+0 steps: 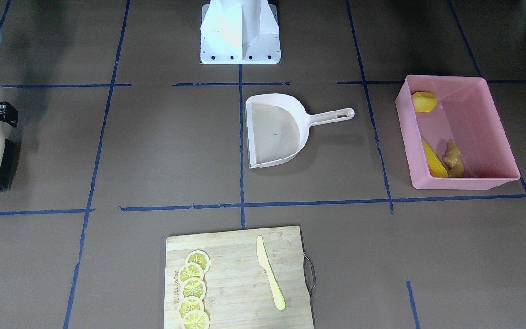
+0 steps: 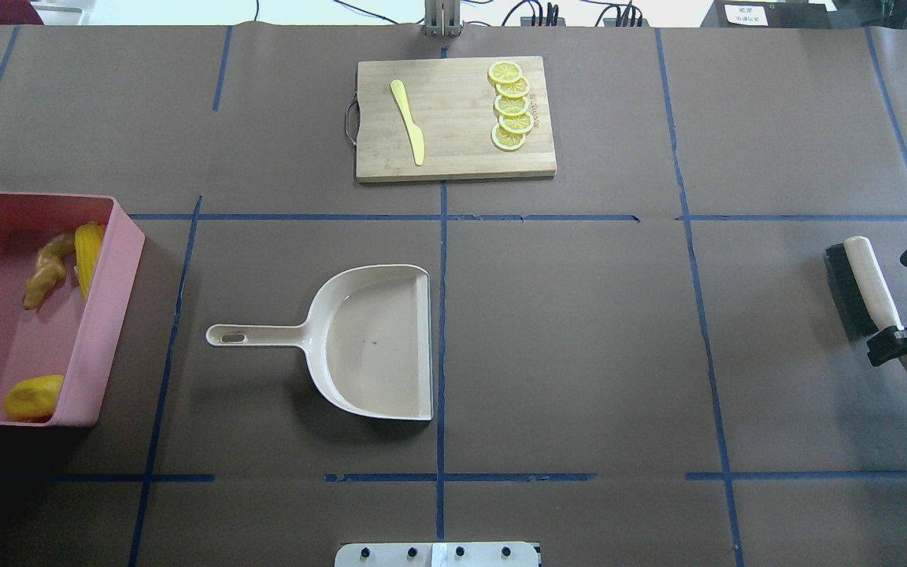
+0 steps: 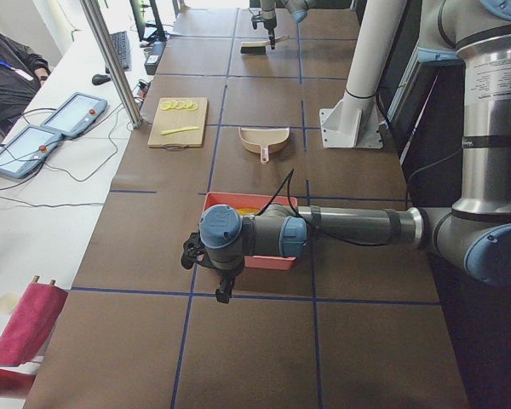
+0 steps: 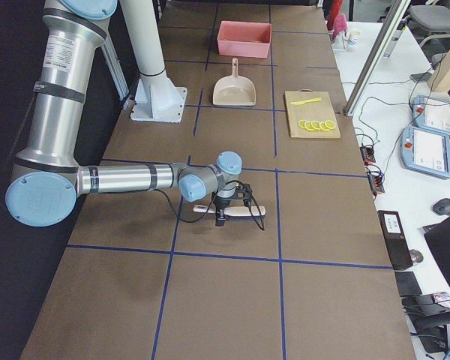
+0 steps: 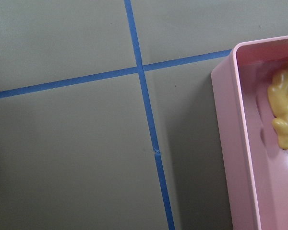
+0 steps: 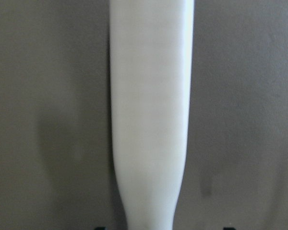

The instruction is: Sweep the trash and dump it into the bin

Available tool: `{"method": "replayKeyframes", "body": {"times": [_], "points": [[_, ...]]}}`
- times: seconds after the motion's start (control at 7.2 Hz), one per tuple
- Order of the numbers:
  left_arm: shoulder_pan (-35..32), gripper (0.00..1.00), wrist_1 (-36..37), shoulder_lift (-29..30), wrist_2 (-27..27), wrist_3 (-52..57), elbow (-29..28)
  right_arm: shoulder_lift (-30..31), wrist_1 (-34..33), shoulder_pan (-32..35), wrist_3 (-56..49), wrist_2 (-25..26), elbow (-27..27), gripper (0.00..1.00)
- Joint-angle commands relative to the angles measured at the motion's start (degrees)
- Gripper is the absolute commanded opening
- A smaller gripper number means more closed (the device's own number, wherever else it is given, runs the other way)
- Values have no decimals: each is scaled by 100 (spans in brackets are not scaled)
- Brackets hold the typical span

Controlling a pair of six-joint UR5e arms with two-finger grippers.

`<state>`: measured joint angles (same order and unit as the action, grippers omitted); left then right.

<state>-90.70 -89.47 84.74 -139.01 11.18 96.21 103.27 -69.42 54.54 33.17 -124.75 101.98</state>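
Note:
The pink bin [image 2: 119, 307] stands at the table's left end. In it lie the yellow corn cob [image 2: 90, 248], the tan ginger root [image 2: 44, 272] and the rounded yellow lump [image 2: 32, 396]. The left wrist view shows the bin's wall [image 5: 230, 143] and the ginger root [image 5: 284, 105]. My left gripper [image 3: 217, 281] hangs beside the bin, seen only from the side; I cannot tell if it is open. My right gripper [image 2: 906, 340] is open, its jaws straddling the handle of a brush [image 2: 871, 283] that lies on the table at the far right.
A beige dustpan [image 2: 375, 346] lies empty mid-table, handle pointing toward the bin. A wooden cutting board [image 2: 453, 150] at the far side holds several lemon slices [image 2: 510, 106] and a pale yellow knife [image 2: 409, 118]. The robot base [image 1: 240, 32] stands at the near edge.

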Motion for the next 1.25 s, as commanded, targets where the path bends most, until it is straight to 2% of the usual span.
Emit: {"method": "replayKeyframes", "body": {"times": [0.0, 0.28, 0.42, 0.69, 0.83, 1.11], "points": [[0, 100, 0, -54, -4, 7, 3, -122, -1, 492, -91, -32, 199, 100], [0, 100, 0, -63, -4, 7, -6, -106, -71, 1204, -466, -41, 374, 100], [0, 100, 0, -63, 5, 7, -6, -114, -298, 1643, -1227, -58, 314, 100], [0, 100, 9, -63, 58, -2, -23, -280, -1419, 2653, -2817, -146, 340, 100], [9, 100, 9, -63, 58, -2, -32, -333, -1886, 3111, -3330, -442, 340, 100], [9, 100, 9, -63, 58, -2, -67, -518, -2775, 3615, -3982, -499, 401, 100]]}}
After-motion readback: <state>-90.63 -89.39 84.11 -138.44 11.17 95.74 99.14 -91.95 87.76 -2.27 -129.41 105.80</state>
